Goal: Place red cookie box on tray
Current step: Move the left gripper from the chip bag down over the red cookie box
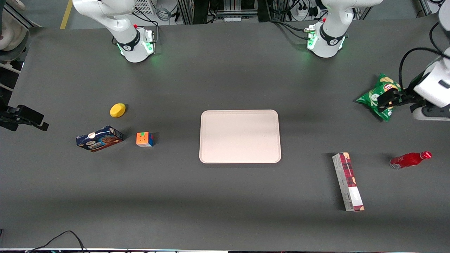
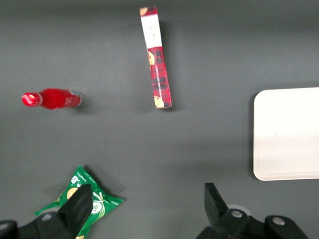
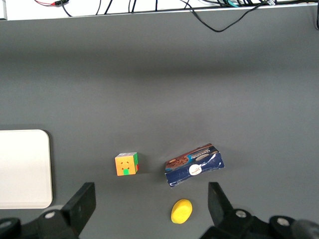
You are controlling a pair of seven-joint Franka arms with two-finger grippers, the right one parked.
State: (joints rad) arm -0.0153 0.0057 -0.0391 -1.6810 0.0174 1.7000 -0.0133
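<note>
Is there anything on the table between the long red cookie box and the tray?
No. In the front view only bare dark table lies between the red cookie box and the tray. The gripper, jaws open, hangs above the green chip bag.

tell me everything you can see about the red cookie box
The red cookie box is a long, slim carton, apparently cardboard, with dark red plaid, white-grey panels and small cookie pictures. It looks closed and undamaged, lying flat on the grey table, nearer the front camera than the tray, toward the working arm's end beside the red bottle. Nothing touches it; the gripper hovers open over the green chip bag.
</note>
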